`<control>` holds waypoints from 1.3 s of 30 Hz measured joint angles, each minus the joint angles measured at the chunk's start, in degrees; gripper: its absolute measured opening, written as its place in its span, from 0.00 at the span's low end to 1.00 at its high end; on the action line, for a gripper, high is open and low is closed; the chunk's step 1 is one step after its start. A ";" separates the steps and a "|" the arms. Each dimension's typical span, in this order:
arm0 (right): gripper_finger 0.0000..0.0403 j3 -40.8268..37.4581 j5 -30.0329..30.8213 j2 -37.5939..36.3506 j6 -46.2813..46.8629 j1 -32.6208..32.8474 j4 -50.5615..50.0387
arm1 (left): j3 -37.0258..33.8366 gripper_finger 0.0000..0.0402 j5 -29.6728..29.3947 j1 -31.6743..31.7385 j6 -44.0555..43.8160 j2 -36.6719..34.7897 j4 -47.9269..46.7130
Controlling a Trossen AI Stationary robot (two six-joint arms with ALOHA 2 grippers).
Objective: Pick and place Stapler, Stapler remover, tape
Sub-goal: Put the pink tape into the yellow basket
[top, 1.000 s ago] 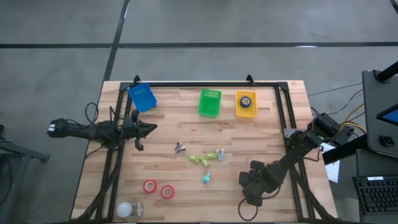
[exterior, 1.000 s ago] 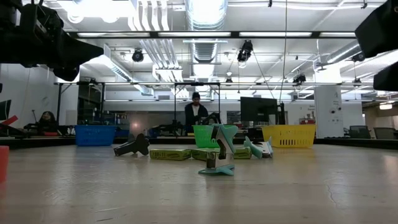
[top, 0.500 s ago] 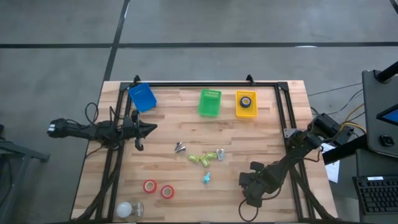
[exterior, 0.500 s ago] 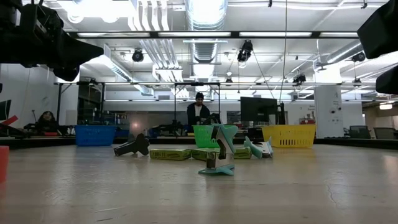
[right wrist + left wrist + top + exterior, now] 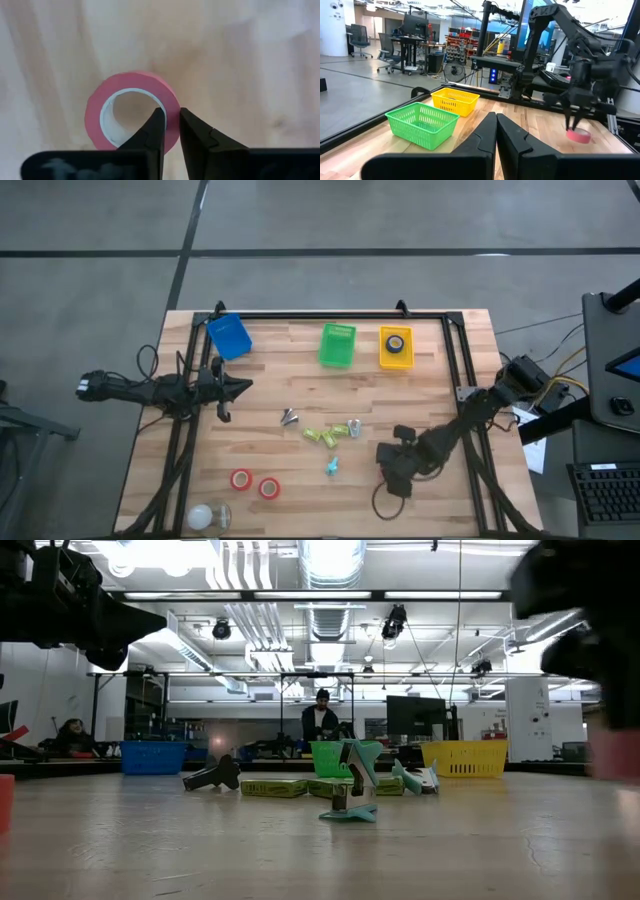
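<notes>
Pale wood grain [image 5: 240, 60], glossy pink tape ring [image 5: 131, 111]

A red tape roll [image 5: 131, 111] is held just above the light wooden table [image 5: 240, 60], with its white inner ring and hollow centre showing. The right gripper [image 5: 169, 131] has its two dark fingers [image 5: 150, 135] close together on the wall of the roll, one inside the hole, the other outside the rim.
</notes>
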 joint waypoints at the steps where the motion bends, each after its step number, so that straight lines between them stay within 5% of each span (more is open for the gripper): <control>1: 0.10 0.00 0.48 -0.92 -1.08 -1.35 0.00 | -0.01 0.03 0.00 0.00 0.02 0.00 0.00; 10: 0.10 0.09 2.69 -12.29 -13.15 -18.33 -5.78 | -0.02 0.03 0.00 -0.01 0.00 0.00 -0.02; 21: 0.10 0.09 1.69 -24.99 -20.94 -50.00 -9.12 | -0.02 0.03 0.00 0.01 0.00 0.15 -0.38; 31: 0.10 -0.20 -6.49 -20.92 -29.99 -76.82 -9.67 | -0.02 0.03 0.00 -0.01 0.00 0.20 -0.57; 39: 0.10 -0.02 -4.85 -11.29 -32.32 -81.28 -8.30 | -0.02 0.03 0.00 0.02 0.02 0.20 -0.59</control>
